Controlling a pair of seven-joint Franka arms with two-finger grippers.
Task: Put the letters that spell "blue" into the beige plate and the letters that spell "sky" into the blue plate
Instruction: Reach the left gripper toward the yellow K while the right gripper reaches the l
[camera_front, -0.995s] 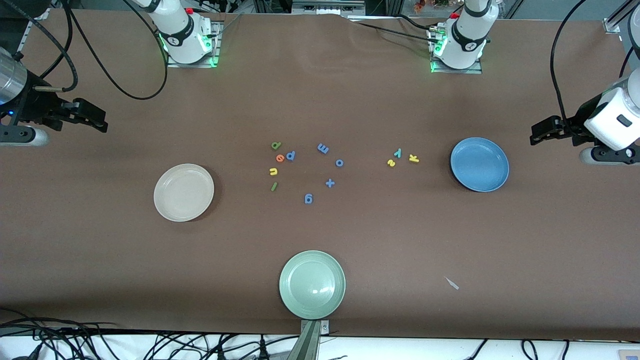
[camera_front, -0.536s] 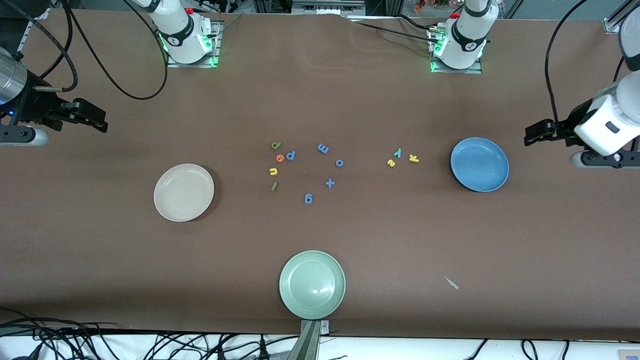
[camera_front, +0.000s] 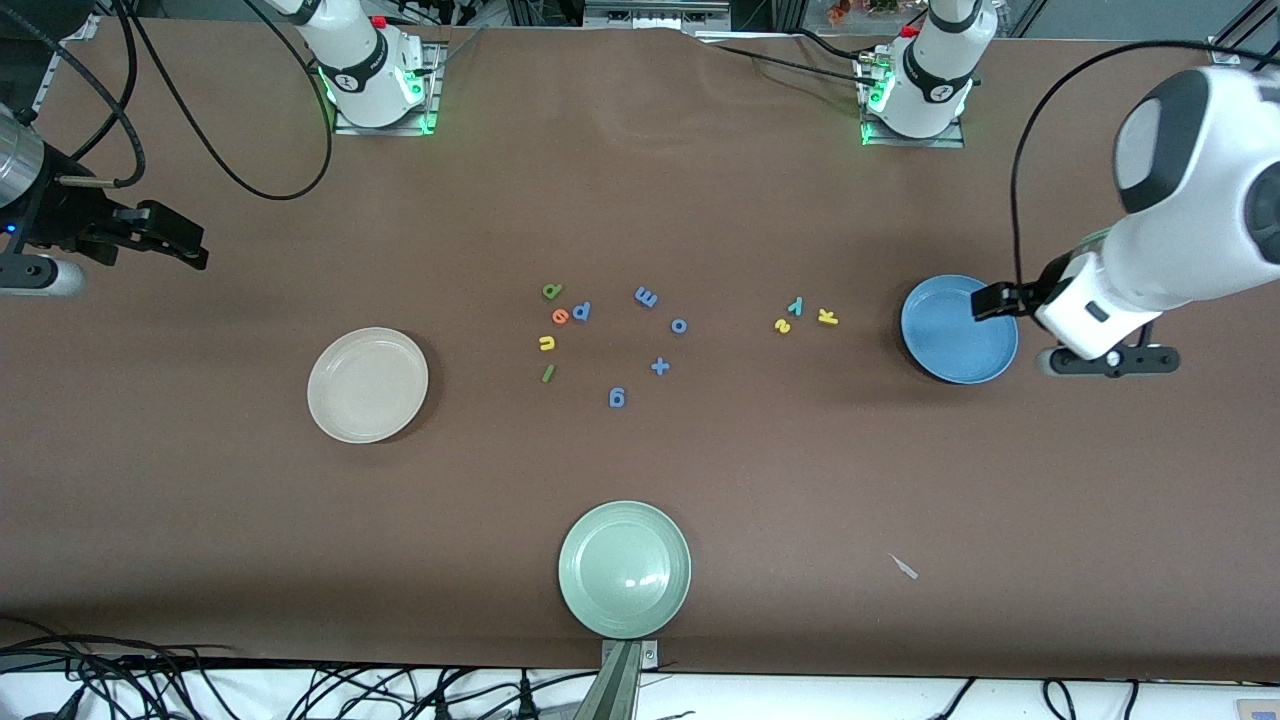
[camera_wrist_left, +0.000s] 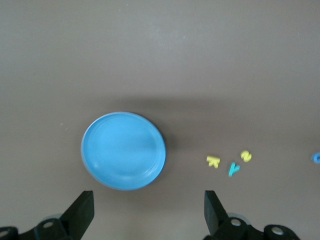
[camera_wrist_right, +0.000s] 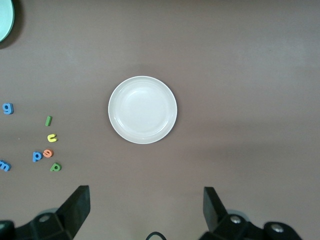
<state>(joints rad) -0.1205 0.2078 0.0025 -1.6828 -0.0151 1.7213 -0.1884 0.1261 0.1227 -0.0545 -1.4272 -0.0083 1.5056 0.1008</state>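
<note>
Front view: the left tool (camera_front: 985, 303) hangs over the blue plate (camera_front: 950, 345) at the left arm's end of the worktop (camera_front: 900, 480), likely bound for the "sky" letters (camera_front: 800, 315) just beside it. The right tool (camera_front: 190, 250) waits above the right arm's edge. The "blue" letters (camera_front: 581, 312) lie mid-worktop among blue letters (camera_front: 645, 345); the beige plate (camera_front: 367, 385) is empty; a green plate (camera_front: 624, 568) sits at the camera's edge.

Left wrist view: fingers (camera_wrist_left: 82, 212) spread, gripping nothing.

Right wrist view: fingers (camera_wrist_right: 75, 205) spread, empty, over brown covering.
</note>
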